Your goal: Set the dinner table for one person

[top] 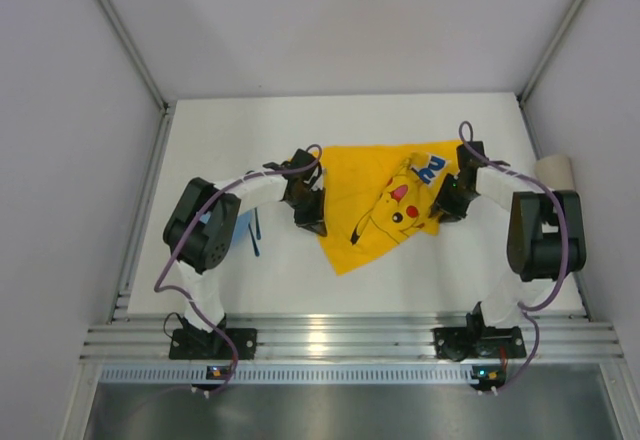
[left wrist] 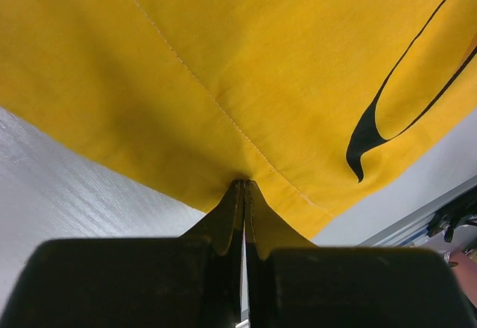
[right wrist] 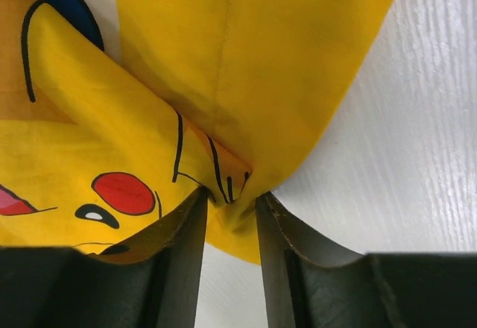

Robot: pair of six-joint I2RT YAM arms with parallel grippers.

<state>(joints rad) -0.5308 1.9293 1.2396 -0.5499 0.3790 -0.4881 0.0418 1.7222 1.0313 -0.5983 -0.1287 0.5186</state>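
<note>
Large flat matte white rectangular dinner table (top: 230,140) sits under both arms. It fills the floor of the cell from the near edge to the far edge.

Left gripper (left wrist: 244,194): jaws pressed almost flush, only a hairline gap. It pinches the hemmed left edge of the yellow Pikachu-print cloth mat (top: 370,175). Bare tabletop shows directly below and to the left of the fingertips. This gripper is around the middle of the table.

Right gripper (right wrist: 231,201): jaws set narrow, closing on a bunched fold at the mat's right corner. White tabletop shows right beside the fingers, on the side toward the right edge.

The mat lies on the table between the two grippers, from the centre toward the right. It is rumpled, with one fold turned over so the printed face shows on its right part. Its near tip points at the near edge.

Other items:
- Thin blue stick (top: 255,232) on the table beside the left arm, toward the left edge. Can't tell what it is.
- Cream cylinder (top: 553,170) at the right edge, partly behind the right arm.

Surroundings:
- Aluminium rail (top: 340,340) runs along the near edge and carries both arm bases.
- Plain white walls (top: 330,20) enclose the table on the left, far and right sides.
</note>
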